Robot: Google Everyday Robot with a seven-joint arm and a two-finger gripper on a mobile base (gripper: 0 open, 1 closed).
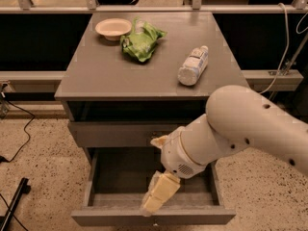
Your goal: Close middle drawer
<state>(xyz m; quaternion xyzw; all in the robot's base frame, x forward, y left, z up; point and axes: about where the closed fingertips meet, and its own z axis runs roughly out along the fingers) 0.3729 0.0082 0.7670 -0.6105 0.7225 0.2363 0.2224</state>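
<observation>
The middle drawer [110,216] is a grey, shallow, long box pulled far out of the grey cabinet [96,81], at the bottom of the view. Its inside [120,174] is bare. My gripper [150,205] is pale yellow and hangs from the big white arm [240,129]. It points down and left into the front part of the open drawer, just behind the low face panel and about at its middle. It holds nothing that I can see. The arm hides part of the drawer's right half.
Above it, another grey drawer face [110,134] stands nearly shut, with a dark gap over it. On the cabinet top lie a pale bowl [113,28], a green bag [142,40] and a plastic bottle [193,65]. Cables [19,129] lie on the floor at left.
</observation>
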